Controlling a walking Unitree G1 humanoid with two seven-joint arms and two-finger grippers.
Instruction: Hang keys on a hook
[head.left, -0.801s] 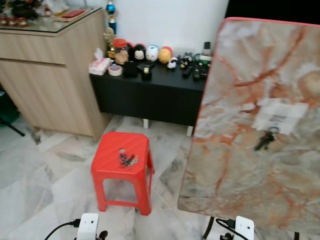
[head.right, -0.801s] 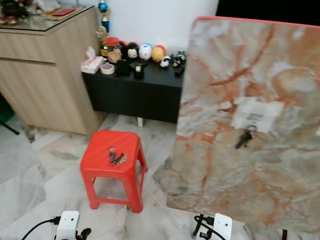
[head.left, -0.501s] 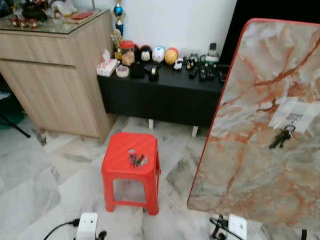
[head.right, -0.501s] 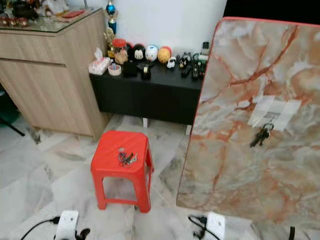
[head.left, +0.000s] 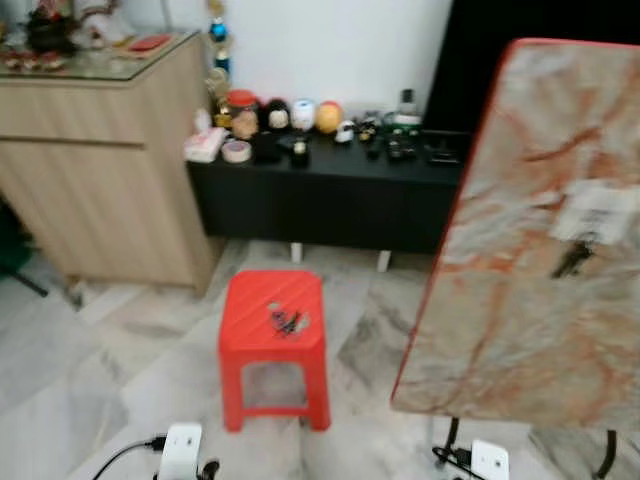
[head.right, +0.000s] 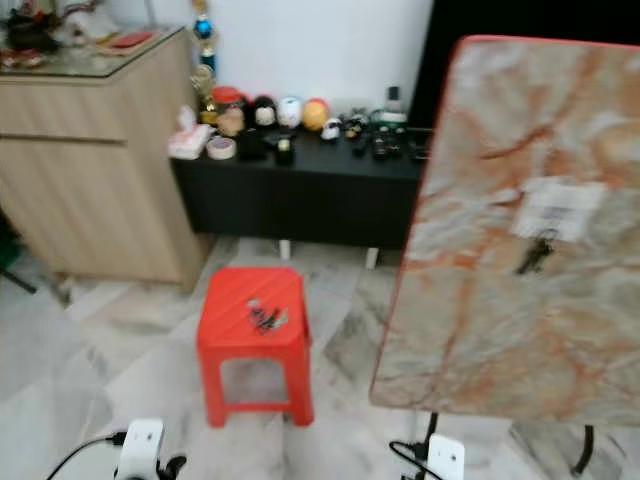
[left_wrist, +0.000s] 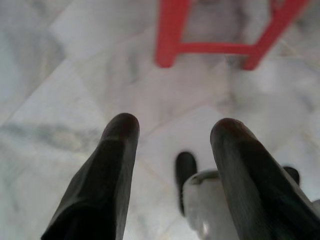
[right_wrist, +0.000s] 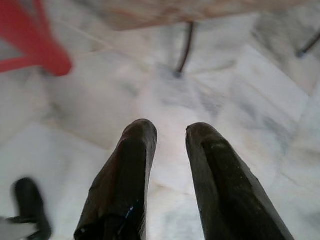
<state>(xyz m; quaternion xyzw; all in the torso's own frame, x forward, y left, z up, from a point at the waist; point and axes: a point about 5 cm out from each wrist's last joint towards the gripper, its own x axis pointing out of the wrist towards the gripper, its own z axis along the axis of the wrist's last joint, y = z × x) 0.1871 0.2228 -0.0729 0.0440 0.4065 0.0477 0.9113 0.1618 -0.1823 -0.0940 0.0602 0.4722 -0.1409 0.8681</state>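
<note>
The white label (head.right: 559, 208) on the marble board (head.right: 500, 300) is too blurred to read.

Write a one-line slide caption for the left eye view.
Keys lie on a red stool beside a tilted marble board where another key bunch hangs.

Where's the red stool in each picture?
Left eye view: red stool low in the middle, keys on top.
Right eye view: left of middle, beside the marbled board.
Left wrist view: its legs beyond the left claw.
Right wrist view: one blurred leg beyond the right claw.
Shared landmark: the marble floor.
</note>
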